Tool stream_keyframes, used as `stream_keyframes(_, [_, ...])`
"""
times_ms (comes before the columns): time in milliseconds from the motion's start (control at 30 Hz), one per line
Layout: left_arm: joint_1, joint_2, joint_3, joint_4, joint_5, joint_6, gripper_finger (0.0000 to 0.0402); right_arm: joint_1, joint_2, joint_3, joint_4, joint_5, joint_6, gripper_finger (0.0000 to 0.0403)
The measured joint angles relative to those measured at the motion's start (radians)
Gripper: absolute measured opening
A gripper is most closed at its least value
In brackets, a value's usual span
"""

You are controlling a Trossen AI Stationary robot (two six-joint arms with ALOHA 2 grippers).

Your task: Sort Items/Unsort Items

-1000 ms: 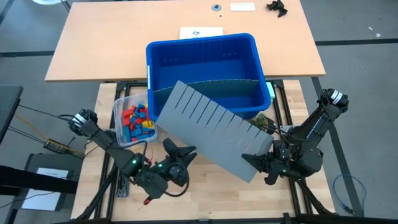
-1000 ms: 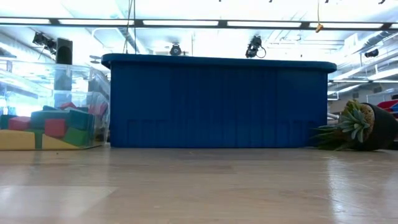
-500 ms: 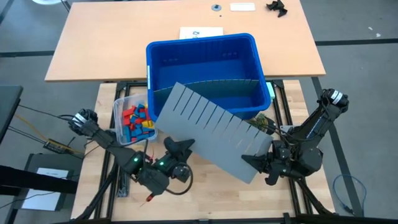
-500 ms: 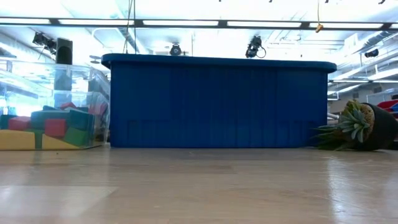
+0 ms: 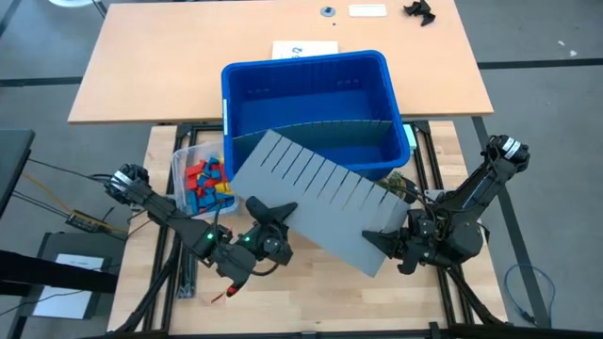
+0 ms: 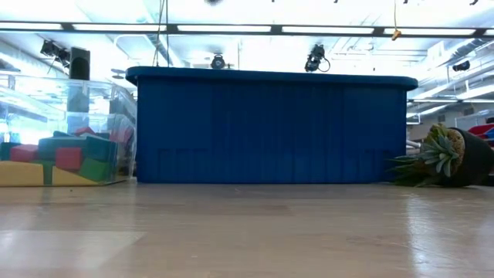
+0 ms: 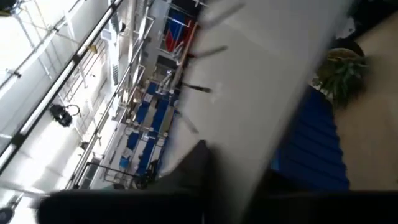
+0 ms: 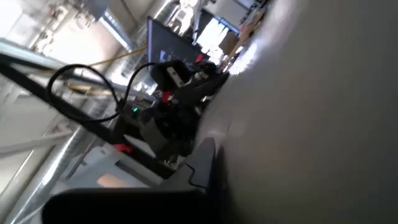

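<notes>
High view: both pincers clamp the grey slotted divider [image 5: 316, 193] — left pincer [image 5: 267, 215] on its near-left edge, right pincer [image 5: 384, 243] on its near-right corner. Lift level over the blue bin [image 5: 311, 104]; the blocks [image 5: 207, 182] wait in the clear tub beside it.

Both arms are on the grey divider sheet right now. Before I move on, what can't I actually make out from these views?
- Left gripper fingertips: high view, they meet the grey slotted divider sheet, so contact is unclear; the wrist view is blurred.
- Right gripper: its fingers lie against the sheet's corner; the wrist view is half filled by grey.
- Blue bin: its near floor is covered by the sheet.
- Toy blocks: in the clear tub, too small to count.
</notes>
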Motion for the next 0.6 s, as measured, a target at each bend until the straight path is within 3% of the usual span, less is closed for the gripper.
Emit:
stream_keyframes(67, [-0.006,0.000,-0.002,0.006,-0.001,-0.004,0.0018,-0.003,0.000,0.002,0.002,0.027,0.004,0.0049])
stream_keyframes(200, [-0.010,-0.001,-0.002,0.020,-0.033,-0.070,0.0017,-0.019,0.000,0.002,0.010,0.044,-0.052,0.0073])
stream_keyframes(400, [-0.018,-0.056,-0.002,0.019,-0.094,-0.189,0.0016,-0.047,-0.002,0.002,0.088,-0.076,-0.199,0.0084])
stream_keyframes(600, [-0.009,-0.138,-0.002,0.010,-0.161,-0.172,0.0016,-0.087,-0.001,0.002,0.194,-0.108,-0.310,0.0085])
